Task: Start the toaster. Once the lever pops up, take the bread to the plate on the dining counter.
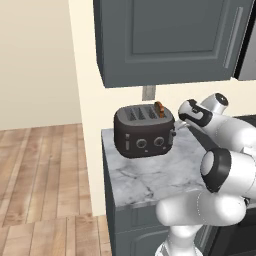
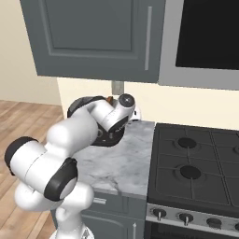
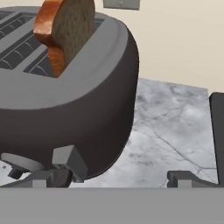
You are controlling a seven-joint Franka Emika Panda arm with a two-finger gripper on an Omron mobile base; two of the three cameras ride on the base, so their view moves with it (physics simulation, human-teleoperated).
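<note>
The dark grey toaster [image 1: 142,131] stands on a small marble-topped cabinet [image 1: 150,175]. The brown bread [image 1: 159,108] sticks up out of its right-hand slot. My gripper [image 1: 177,128] is at the toaster's right end, low beside it, open with nothing held. In the hand view the toaster [image 3: 83,100] bulks at the left with the bread [image 3: 65,30] on top, and a grey lever [image 3: 69,160] on its end face sits just above my left fingertip [image 3: 46,178]. The gripper [image 3: 116,179] stands wide. In the right base view my arm covers most of the toaster [image 2: 80,105]. The plate and the dining counter are out of view.
A dark grey wall cabinet [image 1: 165,40] hangs close above the toaster. A black stove [image 2: 196,163] adjoins the cabinet on the right. A wall outlet [image 1: 148,92] is behind the toaster. Wooden floor [image 1: 45,170] lies past the counter's left edge.
</note>
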